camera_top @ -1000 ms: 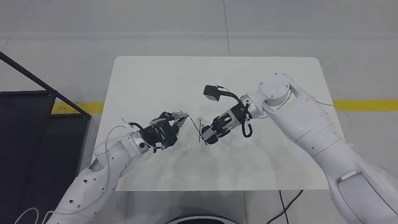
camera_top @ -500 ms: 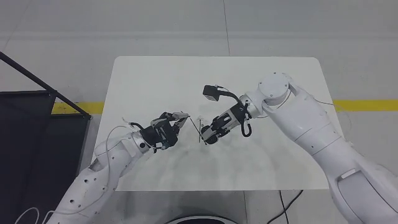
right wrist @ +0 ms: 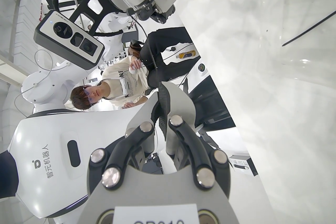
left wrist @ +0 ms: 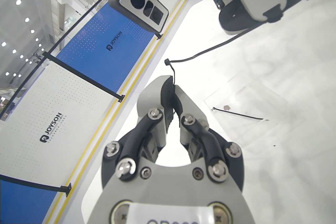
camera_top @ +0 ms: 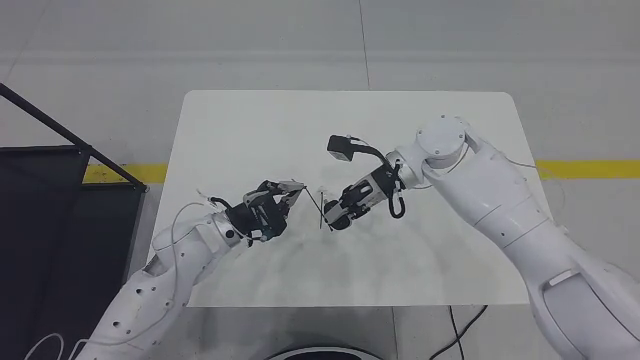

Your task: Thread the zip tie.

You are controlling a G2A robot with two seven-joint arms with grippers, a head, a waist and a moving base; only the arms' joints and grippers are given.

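**Zip tie**: black, held in the air over the middle of the bench, toward the robot's side. We record its square head just clear of the left gripper, whose fingers are pinched tight on a short stretch of strap below the head. From the head a longer strand curves away to the right gripper. That gripper is likewise clamped on the strap, pads pressed together with the thin black band running out between them. We cannot tell whether the strap passes through the head or merely meets it there.

**Second zip tie**: black, straight, lying flat on the bench, apart from both grippers. It rests on what we take to be a clear sheet, whose edges catch the light.

**View notes:** the wrist views separate the two ties and show each grip. In the top view we make out a thin dark line between the two gripper tips, which stand close together.
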